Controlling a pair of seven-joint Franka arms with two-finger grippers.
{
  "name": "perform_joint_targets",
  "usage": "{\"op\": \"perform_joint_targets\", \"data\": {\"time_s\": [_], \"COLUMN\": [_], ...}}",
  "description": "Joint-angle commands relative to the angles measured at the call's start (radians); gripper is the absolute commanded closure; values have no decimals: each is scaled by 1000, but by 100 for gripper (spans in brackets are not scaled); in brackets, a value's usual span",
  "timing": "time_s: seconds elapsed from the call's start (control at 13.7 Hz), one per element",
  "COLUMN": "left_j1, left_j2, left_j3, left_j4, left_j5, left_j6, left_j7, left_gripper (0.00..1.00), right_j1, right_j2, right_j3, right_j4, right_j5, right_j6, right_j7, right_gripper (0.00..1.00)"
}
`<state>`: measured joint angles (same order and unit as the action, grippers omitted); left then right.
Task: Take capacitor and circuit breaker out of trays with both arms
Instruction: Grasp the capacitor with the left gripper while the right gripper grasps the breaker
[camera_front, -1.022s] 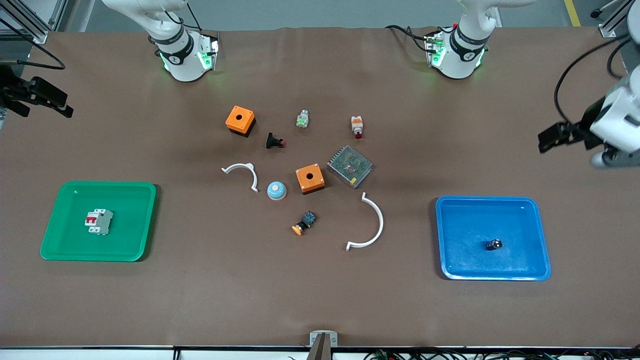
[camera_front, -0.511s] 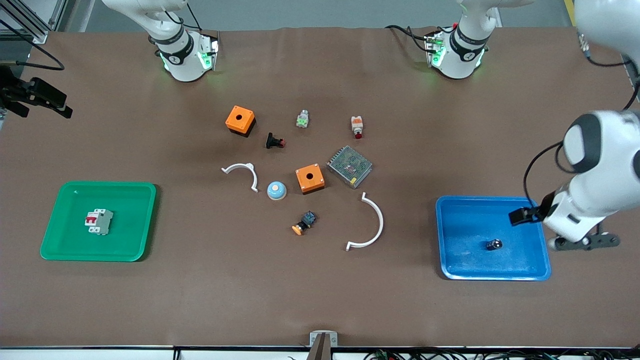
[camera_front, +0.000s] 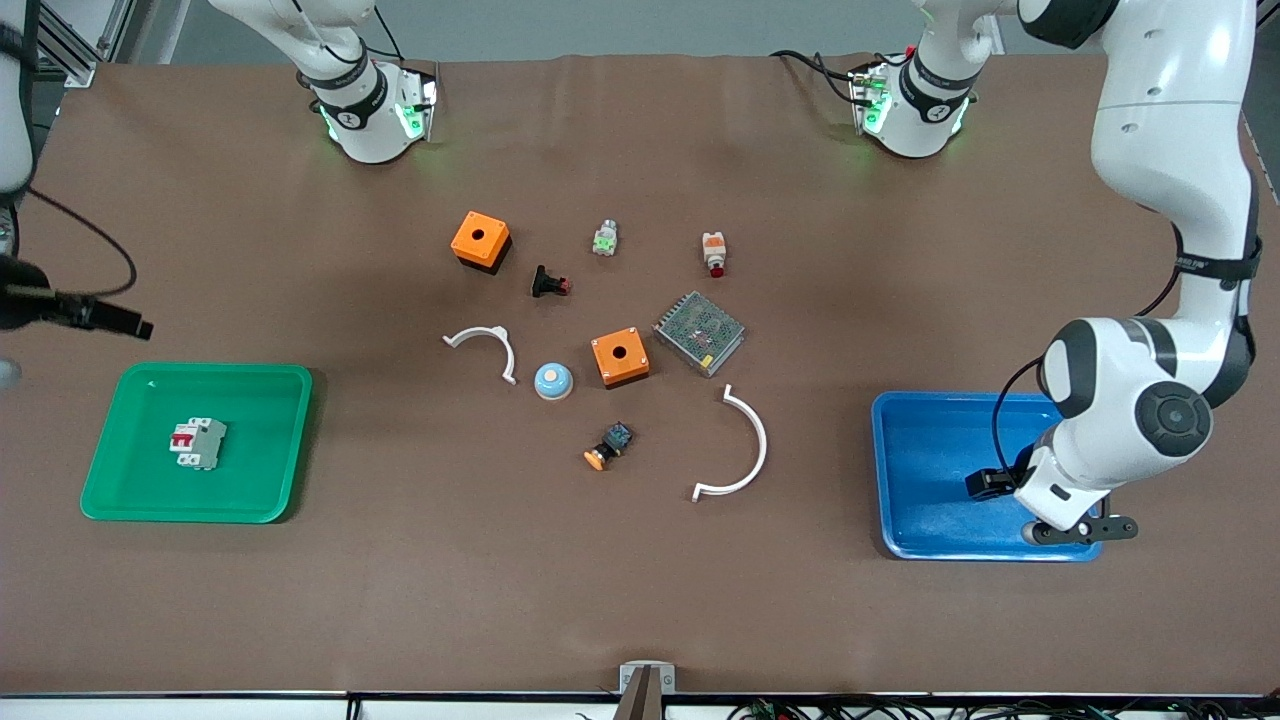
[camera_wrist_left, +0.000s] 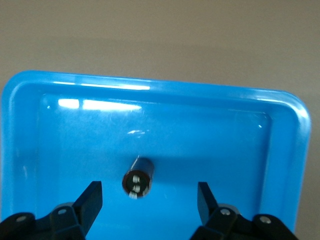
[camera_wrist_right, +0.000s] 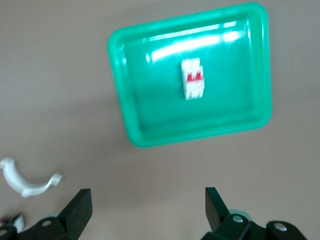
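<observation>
I have the left gripper low over the blue tray, jaws wide, straddling the capacitor lying on its side in the tray. It looks light, rigid and smooth, so it will likely roll; I'd pinch across the barrel mid-length. The right gripper hangs over bare counter beside the green tray, jaws wide, empty. The circuit breaker lies flat inside that tray; boxy, stiff, grab its long flat sides, off the red levers.

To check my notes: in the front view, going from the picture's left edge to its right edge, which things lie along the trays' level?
green tray → circuit breaker → orange-capped button → white arc → blue tray → left gripper
</observation>
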<state>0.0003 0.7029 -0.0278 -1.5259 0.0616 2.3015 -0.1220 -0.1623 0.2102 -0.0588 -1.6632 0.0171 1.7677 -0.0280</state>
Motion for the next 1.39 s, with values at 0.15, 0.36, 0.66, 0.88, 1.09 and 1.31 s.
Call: {"op": "perform_joint_targets", "data": {"time_s": [0.15, 0.36, 0.66, 0.88, 1.09, 1.31], "left_j1": [9, 10, 20, 18, 17, 17], "left_j2": [56, 67, 63, 64, 60, 58], "left_j3": [3, 3, 3, 3, 3, 3], "left_j4": [27, 26, 13, 7, -5, -14], "left_j5": [-2, -3, -2, -3, -3, -3], "left_j6": [42, 50, 49, 45, 41, 39], "left_j7": [-5, -8, -10, -14, -36, -34], "left_gripper": [26, 32, 39, 48, 48, 48], "right_j1": [-71, -100, -112, -114, -114, -112], "right_j2": [173, 256, 291, 333, 386, 408], "right_j3": [13, 13, 14, 16, 16, 17], "right_j4": [7, 3, -104, -138, -136, -133], "right_j5": [1, 6, 14, 14, 15, 20], "right_j6": [224, 337, 514, 608, 676, 693], "right_j7": [-185, -254, -273, -322, -329, -329], "right_gripper": [0, 0, 0, 0, 0, 0]}}
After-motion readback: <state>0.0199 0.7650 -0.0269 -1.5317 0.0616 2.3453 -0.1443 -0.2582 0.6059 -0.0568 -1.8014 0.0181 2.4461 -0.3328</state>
